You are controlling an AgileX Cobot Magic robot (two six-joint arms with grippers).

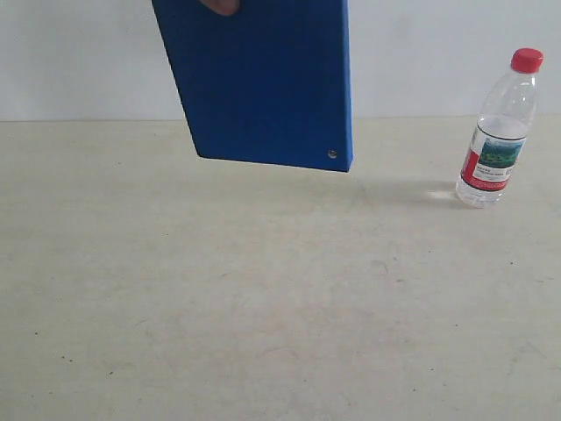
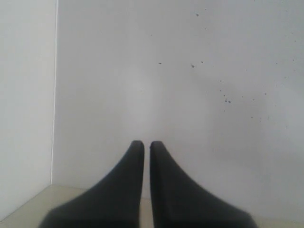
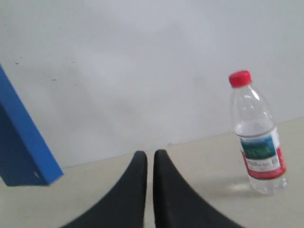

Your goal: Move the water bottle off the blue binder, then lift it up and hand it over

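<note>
Exterior view puts the water bottle (image 1: 497,132) upright on the table (image 1: 263,316) at the far right, well apart from the blue binder (image 1: 263,79), which hangs tilted above the table with a fingertip (image 1: 219,5) at its upper edge. Expect the bottle to be light, smooth and easily dented; how full it is you cannot tell. Take it around the labelled middle, not the cap. The binder looks stiff and thin, best pinched at an edge. Your left gripper (image 2: 147,145) and right gripper (image 3: 150,154) each show jaws pressed nearly together, pinching nothing.
</note>
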